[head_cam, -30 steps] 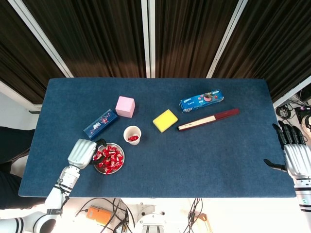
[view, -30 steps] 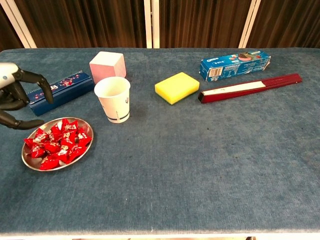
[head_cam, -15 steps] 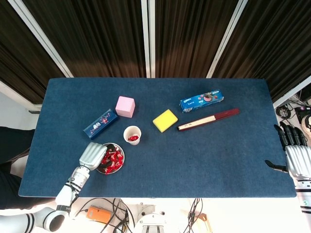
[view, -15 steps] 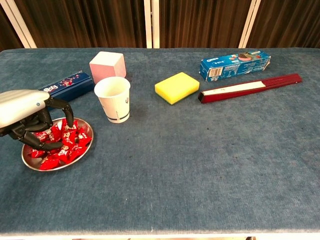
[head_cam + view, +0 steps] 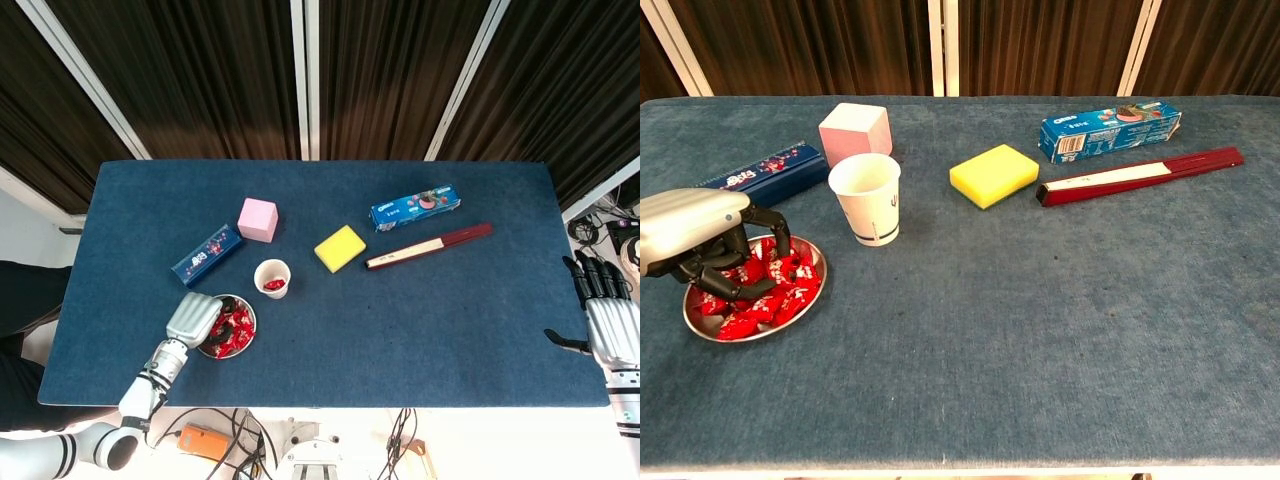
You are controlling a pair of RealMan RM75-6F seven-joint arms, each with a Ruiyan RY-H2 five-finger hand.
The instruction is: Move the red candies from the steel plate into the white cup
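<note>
The steel plate (image 5: 249, 316) (image 5: 755, 336) lies near the table's front left and holds several red candies (image 5: 235, 330) (image 5: 782, 286). My left hand (image 5: 195, 317) (image 5: 690, 225) hovers over the plate's left half, its fingers curled down and touching the candies. Whether a candy is pinched is hidden under the palm. The white cup (image 5: 272, 278) (image 5: 867, 198) stands upright just behind and to the right of the plate, with a red candy (image 5: 272, 285) inside. My right hand (image 5: 608, 325) hangs at the table's far right edge, fingers spread and holding nothing.
A dark blue snack box (image 5: 208, 254) (image 5: 765, 175) lies just behind the plate, close to my left hand. A pink cube (image 5: 257, 219), a yellow sponge (image 5: 340, 248), a blue cookie box (image 5: 416, 208) and a long dark-red box (image 5: 428, 246) lie further back.
My left hand has moved right from beside the plate to over it, and its fingers have sunk into the candies. The right hand has stayed put.
</note>
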